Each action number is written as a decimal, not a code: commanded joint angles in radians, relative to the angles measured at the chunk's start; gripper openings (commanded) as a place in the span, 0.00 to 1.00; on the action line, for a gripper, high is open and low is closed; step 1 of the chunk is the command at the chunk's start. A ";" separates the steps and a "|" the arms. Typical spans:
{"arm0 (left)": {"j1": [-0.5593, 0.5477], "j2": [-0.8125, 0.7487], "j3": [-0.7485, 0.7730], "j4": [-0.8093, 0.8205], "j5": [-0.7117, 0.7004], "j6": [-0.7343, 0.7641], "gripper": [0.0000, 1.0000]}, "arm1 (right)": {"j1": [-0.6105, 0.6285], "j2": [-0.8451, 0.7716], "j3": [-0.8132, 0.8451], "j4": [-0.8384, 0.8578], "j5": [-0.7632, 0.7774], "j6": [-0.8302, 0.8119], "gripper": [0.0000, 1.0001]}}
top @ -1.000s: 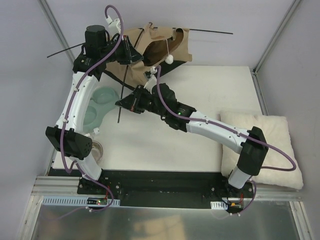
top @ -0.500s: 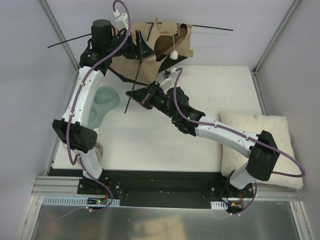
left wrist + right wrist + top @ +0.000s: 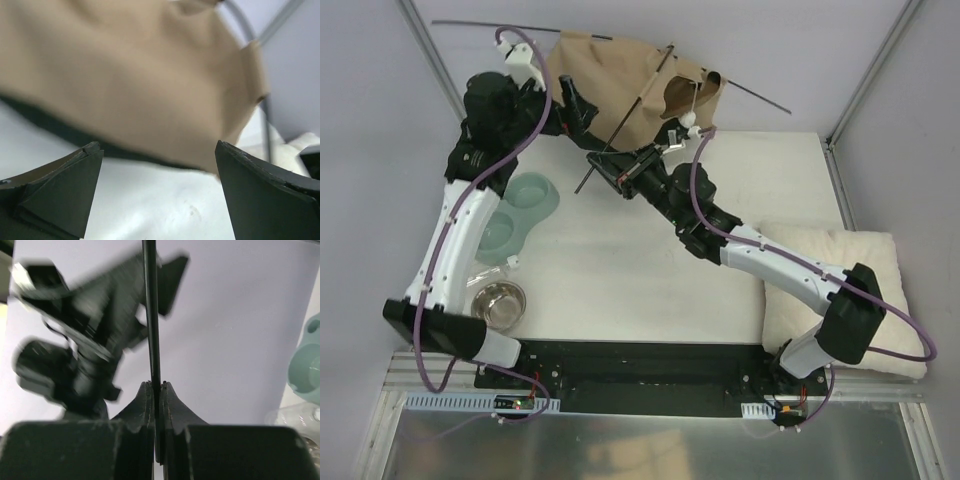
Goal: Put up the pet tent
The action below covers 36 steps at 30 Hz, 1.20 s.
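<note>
Tan fabric fills the far middle of your top view. The pet tent (image 3: 610, 75) hangs bunched at the back edge of the counter (image 3: 650, 270); whether it rests on the surface you cannot tell. Its white pom-pom (image 3: 690, 120) dangles at the right side, just below the dark opening.

Your left gripper (image 3: 578, 115) sits just beside the tent's left flank, jaws spread wide with nothing between them. From the left wrist, the tan cloth and its black trim lie beyond the fingers (image 3: 65, 190), apart from them.

Your right gripper (image 3: 604, 170) is clenched on a thin black pole (image 3: 632, 108), which slants up across the front of the tent. The right wrist view shows that pole pinched between the two fingertips (image 3: 142, 400).

A second pole (image 3: 520, 29) pokes out to the left above the tent.

On the left of the counter stand a teal double bowl (image 3: 520, 215) and a steel bowl (image 3: 498, 302). A cream cushion (image 3: 880, 280) lies at the right edge.
</note>
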 commanded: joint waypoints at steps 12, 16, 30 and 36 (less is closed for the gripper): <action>0.097 -0.585 -0.967 0.783 0.026 -0.013 0.99 | -0.047 -0.006 0.210 -0.150 0.081 0.096 0.00; 0.071 -0.546 -1.033 0.947 0.110 -0.020 0.95 | -0.047 0.002 0.236 -0.170 0.096 0.095 0.00; -0.277 -0.343 -1.140 1.405 -0.048 0.443 0.92 | -0.047 0.022 0.289 -0.201 0.124 0.127 0.00; -0.338 -0.219 -1.101 1.524 -0.095 0.599 0.92 | -0.049 0.033 0.296 -0.210 0.125 0.131 0.00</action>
